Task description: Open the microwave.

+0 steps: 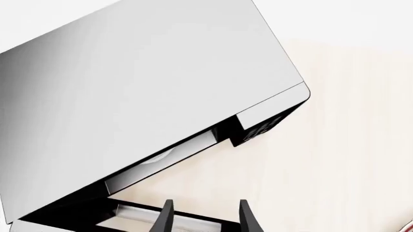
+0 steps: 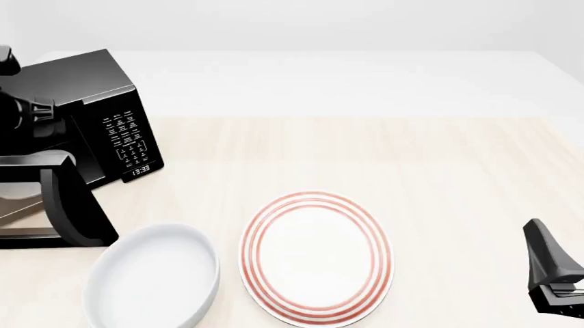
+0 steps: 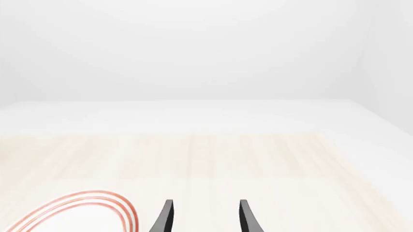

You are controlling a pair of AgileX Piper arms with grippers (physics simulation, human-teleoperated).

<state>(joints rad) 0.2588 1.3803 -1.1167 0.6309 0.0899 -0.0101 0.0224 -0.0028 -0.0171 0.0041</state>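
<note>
The black microwave [image 2: 109,102] stands at the table's far left, its keypad [image 2: 128,140] and clock facing right. Its door [image 2: 68,201] is swung open toward the near edge. In the left wrist view the microwave's top [image 1: 142,82] looks glossy grey, and the pale turntable [image 1: 158,157] shows through the opening. My left gripper [image 1: 206,220] is open, its fingers apart just above the open door's top edge [image 1: 135,212]. In the front view the left arm [image 2: 27,113] shows, over the microwave. My right gripper [image 2: 548,270] is open and empty at the near right.
A white plate with red rings [image 2: 315,256] lies at the near middle; its rim also shows in the right wrist view [image 3: 96,203]. A white bowl [image 2: 150,277] sits left of it, close to the open door. The light wooden table [image 2: 411,157] stretches to the right.
</note>
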